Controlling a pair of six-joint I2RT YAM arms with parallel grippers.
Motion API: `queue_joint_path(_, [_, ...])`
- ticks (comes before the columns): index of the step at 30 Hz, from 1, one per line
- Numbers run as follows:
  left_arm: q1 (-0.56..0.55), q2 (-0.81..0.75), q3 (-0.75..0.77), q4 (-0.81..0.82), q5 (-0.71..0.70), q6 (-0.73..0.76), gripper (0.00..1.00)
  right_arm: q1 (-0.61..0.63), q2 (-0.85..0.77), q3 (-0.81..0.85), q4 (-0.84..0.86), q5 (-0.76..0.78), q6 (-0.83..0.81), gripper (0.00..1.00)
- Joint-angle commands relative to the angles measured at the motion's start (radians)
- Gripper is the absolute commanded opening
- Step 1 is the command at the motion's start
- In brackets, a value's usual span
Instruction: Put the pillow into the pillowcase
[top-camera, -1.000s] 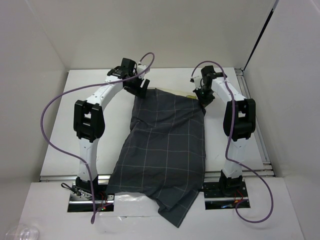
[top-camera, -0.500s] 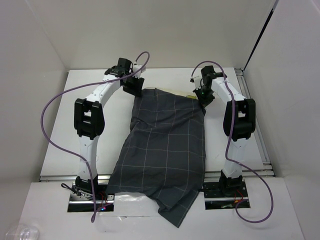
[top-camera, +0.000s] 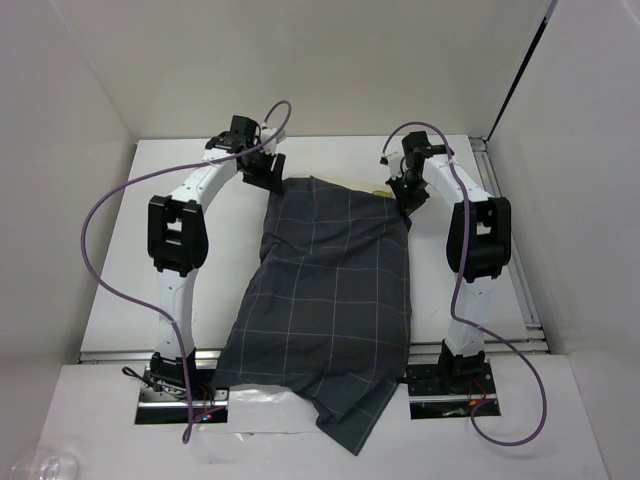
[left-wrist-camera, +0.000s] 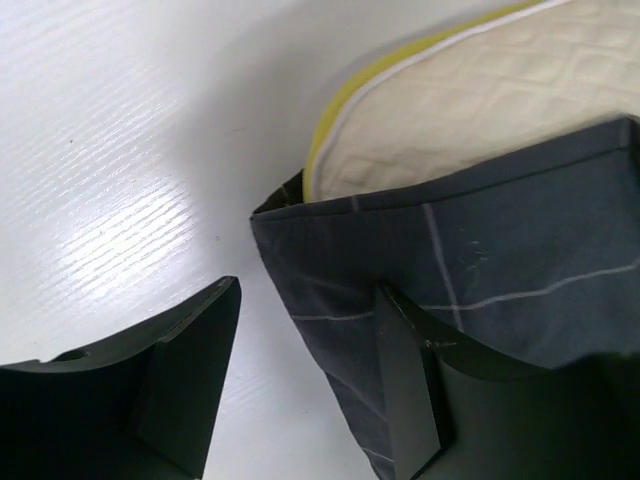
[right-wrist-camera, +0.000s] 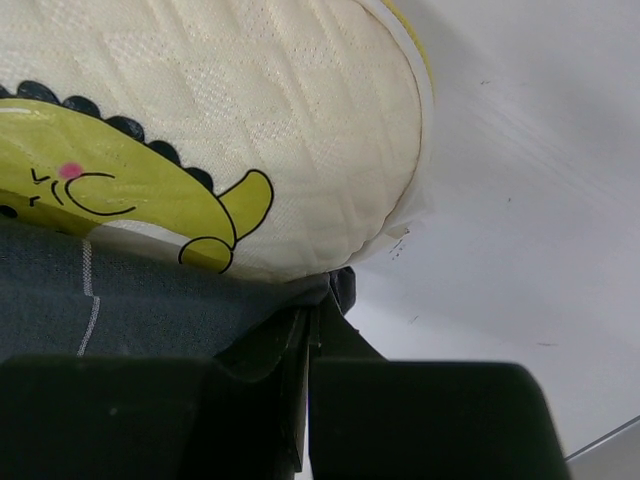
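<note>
The dark checked pillowcase (top-camera: 330, 290) lies over the pillow from the far side of the table to past its near edge. In the top view only a yellow sliver of the pillow (top-camera: 378, 191) shows at the far edge. My left gripper (left-wrist-camera: 310, 375) is open at the case's far-left corner (left-wrist-camera: 450, 270), which reaches between the fingers and lies against the right finger (left-wrist-camera: 410, 390). The quilted pillow (left-wrist-camera: 480, 100) pokes out of the mouth there. My right gripper (right-wrist-camera: 315, 325) is shut on the pillowcase hem (right-wrist-camera: 130, 290) at the far-right corner, under the pillow (right-wrist-camera: 250, 90).
Purple cables loop from both arms (top-camera: 100, 230) (top-camera: 535, 390). White walls (top-camera: 60, 150) close in the table at the left, back and right. A metal rail (top-camera: 520, 260) runs along the table's right edge. The case's near corner (top-camera: 355, 430) hangs over the front edge.
My left gripper has shifted a little left and away from the pillowcase's far-left corner, its jaws narrowing. The right arm and the case have stayed put.
</note>
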Motion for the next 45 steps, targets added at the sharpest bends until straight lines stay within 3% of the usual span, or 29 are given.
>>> queue_joint_path(1, [0.025,0.042,0.037,-0.002,0.044,-0.041,0.69,0.017,-0.037,0.016,0.000,-0.031,-0.003,0.00])
queue_joint_path(5, [0.034,0.060,0.037,-0.002,0.055,-0.050,0.67,0.017,-0.037,0.016,-0.001,-0.022,-0.003,0.00])
queue_joint_path(8, [0.034,0.069,0.037,-0.002,0.076,-0.051,0.59,0.017,-0.037,0.025,-0.010,-0.022,-0.003,0.00])
queue_joint_path(10, [0.034,0.069,0.037,-0.002,0.101,-0.051,0.50,0.017,-0.028,0.034,-0.010,-0.022,-0.003,0.00])
queue_joint_path(11, [0.034,0.069,0.037,-0.002,0.111,-0.051,0.39,0.017,-0.028,0.034,-0.010,-0.022,-0.003,0.00])
queue_joint_path(15, [0.034,0.069,0.028,-0.011,0.151,-0.032,0.12,0.026,-0.028,0.034,-0.010,-0.022,-0.003,0.00])
queue_joint_path(20, [0.043,0.069,0.037,-0.020,0.202,-0.023,0.00,0.035,-0.028,0.043,-0.010,-0.013,-0.003,0.00])
queue_joint_path(24, [0.052,0.069,0.018,-0.010,0.202,-0.023,0.03,0.035,-0.028,0.043,-0.010,-0.013,-0.003,0.00])
queue_joint_path(26, [0.052,0.060,0.018,-0.010,0.202,-0.032,0.25,0.035,-0.028,0.034,-0.010,-0.013,-0.003,0.00])
queue_joint_path(27, [0.052,0.060,0.018,-0.019,0.173,-0.032,0.42,0.035,-0.028,0.034,-0.010,-0.013,-0.003,0.00])
queue_joint_path(30, [0.062,0.046,-0.010,0.006,0.128,-0.032,0.58,0.045,-0.028,0.034,-0.010,-0.013,-0.003,0.00])
queue_joint_path(39, [0.062,0.086,0.004,-0.006,0.159,-0.032,0.59,0.054,-0.010,0.052,-0.010,-0.004,-0.003,0.00])
queue_joint_path(45, [0.082,0.164,0.025,0.003,0.381,-0.057,0.58,0.054,-0.010,0.052,-0.019,0.005,-0.003,0.00])
